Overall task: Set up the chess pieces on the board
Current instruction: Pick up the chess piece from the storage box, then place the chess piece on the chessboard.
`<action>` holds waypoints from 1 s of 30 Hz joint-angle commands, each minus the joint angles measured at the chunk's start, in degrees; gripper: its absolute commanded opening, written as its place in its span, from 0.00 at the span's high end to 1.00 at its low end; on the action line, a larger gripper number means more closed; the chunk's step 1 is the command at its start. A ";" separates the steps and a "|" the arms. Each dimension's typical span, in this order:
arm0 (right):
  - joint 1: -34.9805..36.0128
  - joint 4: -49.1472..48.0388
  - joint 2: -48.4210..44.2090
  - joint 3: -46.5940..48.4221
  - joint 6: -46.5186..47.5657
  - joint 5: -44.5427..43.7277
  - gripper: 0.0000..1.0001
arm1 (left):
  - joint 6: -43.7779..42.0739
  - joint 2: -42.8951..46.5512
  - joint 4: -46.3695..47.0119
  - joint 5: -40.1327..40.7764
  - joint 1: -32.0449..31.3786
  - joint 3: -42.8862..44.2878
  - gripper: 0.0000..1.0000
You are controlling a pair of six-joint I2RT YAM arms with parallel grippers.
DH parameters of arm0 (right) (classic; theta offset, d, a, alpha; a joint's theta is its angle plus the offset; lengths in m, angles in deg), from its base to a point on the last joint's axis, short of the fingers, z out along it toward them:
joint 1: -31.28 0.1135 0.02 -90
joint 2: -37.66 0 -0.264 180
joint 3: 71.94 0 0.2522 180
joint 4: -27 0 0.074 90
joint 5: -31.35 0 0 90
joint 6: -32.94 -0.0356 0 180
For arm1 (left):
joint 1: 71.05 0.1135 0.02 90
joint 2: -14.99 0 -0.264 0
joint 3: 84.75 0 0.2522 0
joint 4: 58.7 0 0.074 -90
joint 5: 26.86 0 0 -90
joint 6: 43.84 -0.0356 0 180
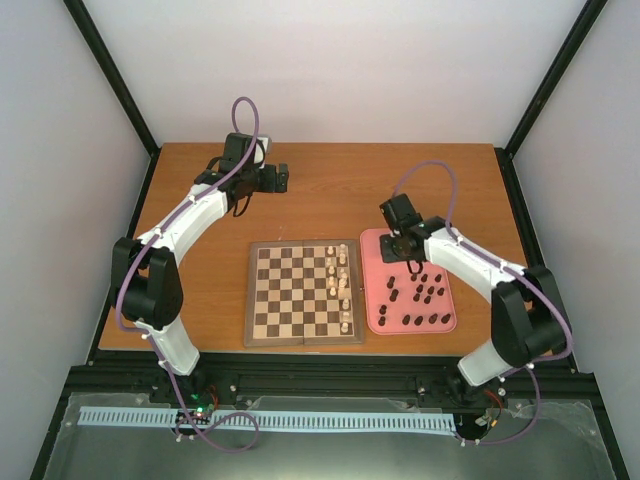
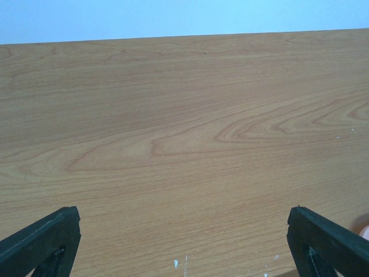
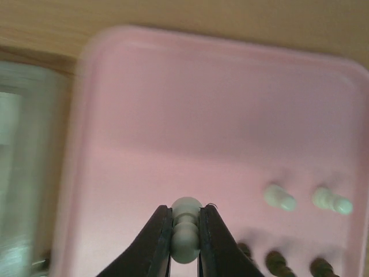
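My right gripper point(image 3: 185, 216) is shut on a cream chess piece point(image 3: 185, 234), a small pawn-like one, held above the pink tray point(image 3: 202, 104). In the top view this gripper point(image 1: 392, 250) hangs over the tray's far left corner. Two more cream pieces point(image 3: 279, 197) lie on the tray, with dark pieces point(image 3: 277, 262) along the bottom edge. The board point(image 1: 250, 300) lies left of the tray, with several cream pieces point(image 1: 343, 285) standing in its two right-hand columns. My left gripper point(image 2: 184, 231) is open over bare table wood, far back left point(image 1: 283, 178).
The pink tray point(image 1: 450, 325) touches the board's right side and carries several dark pieces point(image 1: 425, 290). Black frame posts and white walls close in the wooden table point(image 1: 330, 190). Small white specks mark the wood under the left gripper.
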 commanded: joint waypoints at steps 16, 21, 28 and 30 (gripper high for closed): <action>31.69 8.96 -3.02 10.61 -4.30 1.97 0.92 | 0.53 0.31 -0.41 0.19 0.44 2.35 0.00; 35.34 7.81 -0.32 10.81 -5.36 3.10 0.91 | 0.54 0.27 -0.31 0.04 0.42 2.30 0.00; 37.50 6.41 1.38 9.05 -6.92 4.51 0.92 | 0.62 0.18 -0.12 0.08 0.36 2.39 0.00; 37.64 5.93 1.70 8.36 -7.13 5.03 0.91 | 0.62 0.11 -0.20 -0.04 0.43 2.39 0.00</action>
